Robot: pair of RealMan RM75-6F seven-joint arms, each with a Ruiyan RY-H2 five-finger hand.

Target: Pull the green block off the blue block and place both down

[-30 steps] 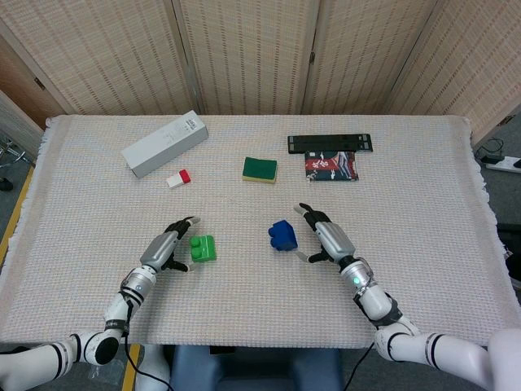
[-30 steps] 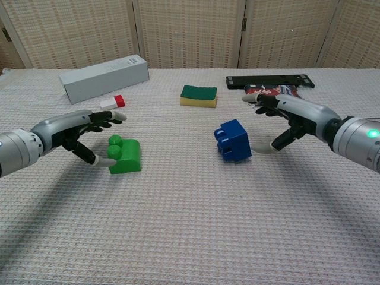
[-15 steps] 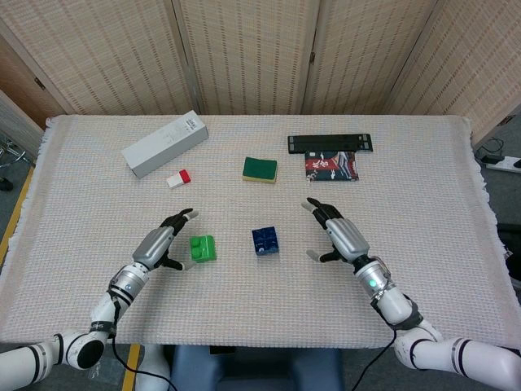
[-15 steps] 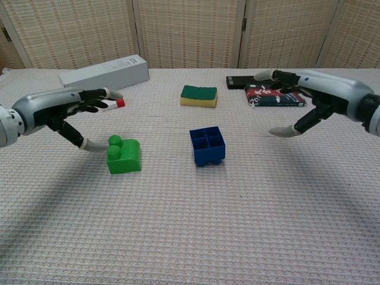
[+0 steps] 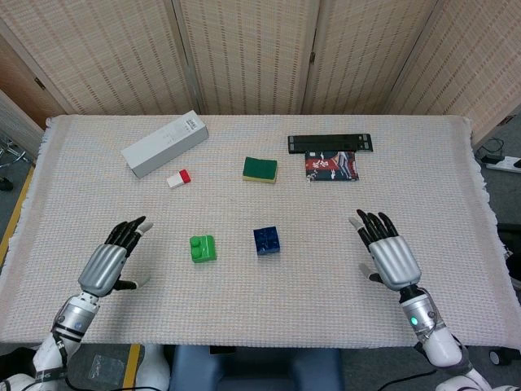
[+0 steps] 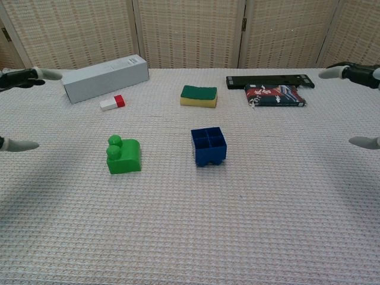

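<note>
My left hand (image 5: 110, 262) sits low at the left of the head view, fingers spread wide and holding nothing; my right hand (image 5: 389, 254) mirrors it low at the right, also splayed and empty; in the chest view only fingertips (image 6: 35, 73) show at the side edges

Inward from the left hand, the green block (image 5: 203, 248) lies on the cloth (image 5: 269, 309), studs up, left of centre; the blue block (image 5: 265, 240) rests just right of it, apart and not touching, its hollow underside turned upward; both are well clear of my hands, so I judge the task about finished

Risks from here look small; a careless sweep of either hand across the middle could knock a block, and the blue one could roll if nudged; the woven cloth might snag a fingertip and drag

Farther up the frame sit a sponge (image 5: 260, 169), a small red and white piece (image 5: 178, 178), a long white box (image 5: 164, 143) at upper left, a black bar (image 5: 330, 143) and a patterned packet (image 5: 330, 168) at upper right; the box carries dark print near one end, too small to read; the packet's markings are equally illegible
</note>
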